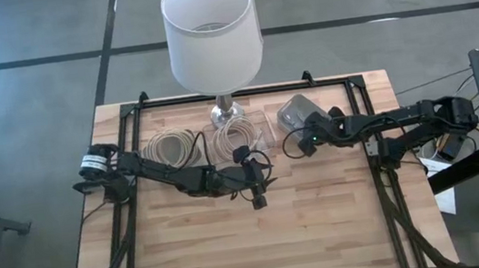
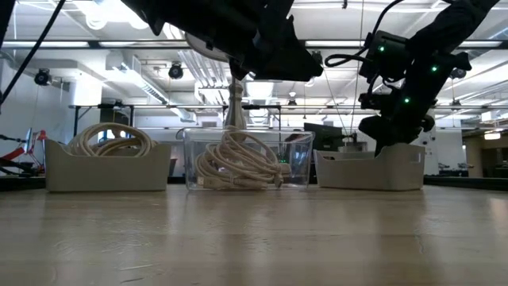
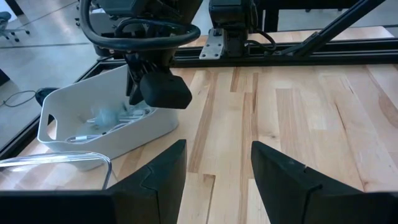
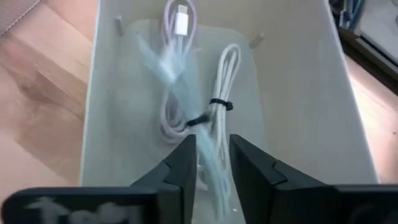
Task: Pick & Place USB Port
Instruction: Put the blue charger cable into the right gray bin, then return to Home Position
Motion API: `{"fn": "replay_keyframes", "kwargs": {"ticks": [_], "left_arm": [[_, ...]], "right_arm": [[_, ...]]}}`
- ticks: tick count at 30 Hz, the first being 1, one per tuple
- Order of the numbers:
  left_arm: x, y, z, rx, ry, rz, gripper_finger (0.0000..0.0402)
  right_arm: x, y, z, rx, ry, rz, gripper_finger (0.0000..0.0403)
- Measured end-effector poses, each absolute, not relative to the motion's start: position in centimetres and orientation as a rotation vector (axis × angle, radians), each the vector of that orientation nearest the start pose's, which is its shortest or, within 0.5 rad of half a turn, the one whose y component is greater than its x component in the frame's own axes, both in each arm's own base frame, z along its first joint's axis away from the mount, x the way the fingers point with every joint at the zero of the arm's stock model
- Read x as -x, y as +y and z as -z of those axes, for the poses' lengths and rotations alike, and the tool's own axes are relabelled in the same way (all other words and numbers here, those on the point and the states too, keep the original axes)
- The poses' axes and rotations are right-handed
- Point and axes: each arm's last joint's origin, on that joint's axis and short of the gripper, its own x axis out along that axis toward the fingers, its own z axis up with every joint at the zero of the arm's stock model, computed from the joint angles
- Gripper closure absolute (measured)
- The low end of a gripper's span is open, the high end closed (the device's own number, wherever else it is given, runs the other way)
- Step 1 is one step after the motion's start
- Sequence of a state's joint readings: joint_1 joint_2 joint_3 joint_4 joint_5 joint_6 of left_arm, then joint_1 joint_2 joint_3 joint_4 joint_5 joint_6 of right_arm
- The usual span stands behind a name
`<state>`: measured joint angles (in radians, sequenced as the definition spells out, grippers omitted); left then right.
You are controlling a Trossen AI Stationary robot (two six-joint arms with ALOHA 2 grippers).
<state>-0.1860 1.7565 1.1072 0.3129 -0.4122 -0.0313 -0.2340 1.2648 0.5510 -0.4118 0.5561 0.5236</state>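
Note:
A white bin (image 1: pixel 294 109) at the table's far right holds bundled USB cables: a white one (image 4: pixel 225 74) and a pinkish one (image 4: pixel 177 37), both lying on the bin floor. My right gripper (image 4: pixel 213 165) reaches down into this bin, its fingers slightly apart at a pale-blue see-through item; it also shows in the low view (image 2: pixel 387 135) and the left wrist view (image 3: pixel 158 90). My left gripper (image 3: pixel 217 177) hovers open over bare wood at the table's middle (image 1: pixel 257 198), holding nothing. My right gripper is opening and letting go of the pale-blue see-through item above the white USB cable bundle (image 4: pixel 214 140), coming from above and slanting down into the bin. The fingers lie roughly along the item. The white cable rests on the bin floor.
A clear bin (image 1: pixel 242 135) and a left bin (image 1: pixel 170 147) each hold a coiled beige cable. A lamp with a white shade (image 1: pixel 211 29) stands behind them. A black frame (image 1: pixel 216 96) edges the table. Bare wood (image 1: pixel 263 250) stretches along the near half.

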Motion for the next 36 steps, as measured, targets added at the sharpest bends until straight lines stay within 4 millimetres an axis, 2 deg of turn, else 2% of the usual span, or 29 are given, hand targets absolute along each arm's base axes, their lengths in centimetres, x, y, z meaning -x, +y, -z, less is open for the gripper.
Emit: {"fn": "replay_keyframes", "kwargs": {"ticks": [11,15,19,23,29,33,36], "left_arm": [[-38.5,-6.1,-23.2,-0.068,0.318,-0.229,0.0218],[-38.4,-6.1,-23.3,-0.069,0.320,-0.228,0.0218],[-37.6,-6.1,-24.3,-0.067,0.339,-0.226,0.0219],[-35.8,-5.9,-26.3,-0.011,0.369,-0.241,0.0220],[-32.0,-6.3,-29.2,-0.009,0.315,-0.221,0.0221],[-28.3,-6.5,-29.8,-0.027,0.278,-0.296,0.0223],[-25.3,-6.4,-29.3,-0.021,0.266,-0.356,0.0228]], "right_arm": [[-19.6,-6.4,-16.0,-0.227,0.890,1.020,0.0254],[-20.4,-6.5,-17.7,-0.241,0.828,1.006,0.0245],[-21.1,-6.5,-20.1,-0.274,0.742,0.975,0.0243],[-21.6,-5.8,-22.5,-0.307,0.665,0.888,0.0249],[-21.5,-3.2,-24.8,-0.220,0.610,0.723,0.0261],[-20.8,-0.9,-25.6,-0.181,0.595,0.571,0.0270],[-20.3,0.7,-25.4,-0.142,0.599,0.488,0.0278]]}}
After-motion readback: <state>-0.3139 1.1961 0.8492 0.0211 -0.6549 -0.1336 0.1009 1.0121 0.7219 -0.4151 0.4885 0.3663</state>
